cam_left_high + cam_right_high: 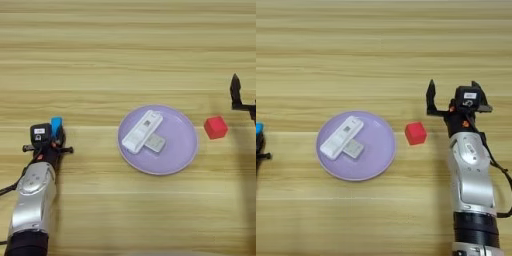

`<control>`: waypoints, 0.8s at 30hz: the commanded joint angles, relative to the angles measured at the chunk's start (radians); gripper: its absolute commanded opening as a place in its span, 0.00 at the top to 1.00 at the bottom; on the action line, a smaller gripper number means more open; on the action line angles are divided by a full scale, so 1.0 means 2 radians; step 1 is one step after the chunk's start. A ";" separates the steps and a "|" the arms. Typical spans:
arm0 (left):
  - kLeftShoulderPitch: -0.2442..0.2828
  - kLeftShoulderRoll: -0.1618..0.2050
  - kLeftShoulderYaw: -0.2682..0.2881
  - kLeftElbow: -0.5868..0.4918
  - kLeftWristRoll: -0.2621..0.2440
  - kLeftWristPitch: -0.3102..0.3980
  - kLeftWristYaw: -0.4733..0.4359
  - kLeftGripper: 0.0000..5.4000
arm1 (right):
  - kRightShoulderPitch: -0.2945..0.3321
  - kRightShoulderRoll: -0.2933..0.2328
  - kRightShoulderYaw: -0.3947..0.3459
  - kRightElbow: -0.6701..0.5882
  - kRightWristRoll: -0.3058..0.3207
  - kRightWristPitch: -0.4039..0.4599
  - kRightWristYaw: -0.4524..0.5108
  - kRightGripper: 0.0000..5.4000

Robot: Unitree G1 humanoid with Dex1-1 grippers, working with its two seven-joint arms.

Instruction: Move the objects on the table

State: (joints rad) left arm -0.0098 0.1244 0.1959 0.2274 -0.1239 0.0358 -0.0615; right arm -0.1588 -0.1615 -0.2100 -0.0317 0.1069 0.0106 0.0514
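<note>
We take the lilac plate as our landmark; it lies flat near the middle of the wooden table.

On the plate we see the white bar lying aslant on the left half, its upper end toward the plate's far rim. The small grey rectangle lies just to the right of the bar's lower half, touching it or very nearly so; we cannot tell which.

To the right of the plate, just off its rim and apart from it, the red cube stands on the table. Farther right again is the right gripper. Its two black fingers are spread wide with nothing between them, one prong up at the left and the other at the right of the wrist block. The cube lies below and to the left of the nearer prong, near it but not touching, outside the gap.

Well to the left of the plate is the left gripper, its silver forearm running down toward the bottom edge. The blue block stands upright at its tip, clamped between the fingers, with its top poking above them.
</note>
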 commanded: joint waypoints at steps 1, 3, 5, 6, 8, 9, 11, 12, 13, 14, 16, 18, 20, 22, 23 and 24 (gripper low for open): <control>0.015 -0.017 -0.017 -0.021 -0.004 0.027 -0.002 0.75 | -0.010 -0.003 -0.001 0.005 0.004 0.004 0.000 0.00; 0.014 -0.021 -0.024 -0.037 0.000 0.032 0.001 0.75 | -0.010 -0.003 -0.001 0.007 0.004 0.004 0.001 0.00; 0.012 -0.025 -0.031 -0.047 0.004 0.037 0.003 0.75 | -0.011 -0.003 -0.001 0.008 0.004 0.003 0.001 0.00; 0.011 -0.027 -0.034 -0.052 0.004 0.040 0.003 0.75 | -0.011 -0.003 -0.001 0.008 0.004 0.003 0.001 0.00; 0.010 -0.030 -0.040 -0.061 0.005 0.044 0.004 0.75 | -0.011 -0.002 -0.001 0.008 0.003 0.003 0.001 0.00; 0.009 -0.031 -0.043 -0.066 0.005 0.046 0.003 0.75 | -0.011 -0.002 0.000 0.008 0.003 0.003 0.000 0.00; 0.008 -0.033 -0.048 -0.076 0.005 0.049 0.002 0.75 | -0.011 -0.002 0.000 0.008 0.003 0.003 0.000 0.00; 0.008 -0.034 -0.050 -0.082 0.004 0.050 0.002 0.75 | -0.011 -0.001 0.000 0.008 0.003 0.003 0.000 0.00; 0.007 -0.035 -0.053 -0.088 0.003 0.051 0.001 0.75 | -0.011 -0.001 0.001 0.008 0.003 0.004 0.000 0.00; 0.006 -0.037 -0.056 -0.097 0.003 0.053 0.001 0.75 | -0.011 -0.001 0.001 0.008 0.003 0.004 0.000 0.00; 0.005 -0.039 -0.064 -0.113 0.005 0.055 0.001 0.75 | -0.012 -0.001 0.001 0.009 0.003 0.003 0.000 0.00; 0.004 -0.040 -0.069 -0.126 0.008 0.057 0.002 0.75 | -0.012 -0.001 0.001 0.009 0.002 0.003 -0.001 0.00; 0.004 -0.042 -0.074 -0.138 0.008 0.057 0.002 0.75 | -0.013 0.000 0.002 0.010 0.002 0.002 -0.001 0.00; 0.004 -0.044 -0.081 -0.151 0.007 0.061 0.001 0.75 | -0.013 0.000 0.002 0.011 0.002 0.002 -0.001 0.00; 0.004 -0.045 -0.084 -0.158 0.007 0.064 0.001 0.75 | -0.013 0.000 0.002 0.011 0.002 0.002 -0.001 0.00; 0.005 -0.045 -0.091 -0.168 0.008 0.070 0.000 0.75 | -0.013 0.000 0.002 0.011 0.002 0.002 -0.001 0.00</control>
State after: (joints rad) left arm 0.0060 0.0435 0.0396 -0.0607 -0.1163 0.1460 -0.0593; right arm -0.1725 -0.1604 -0.2074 -0.0184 0.1064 0.0104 0.0512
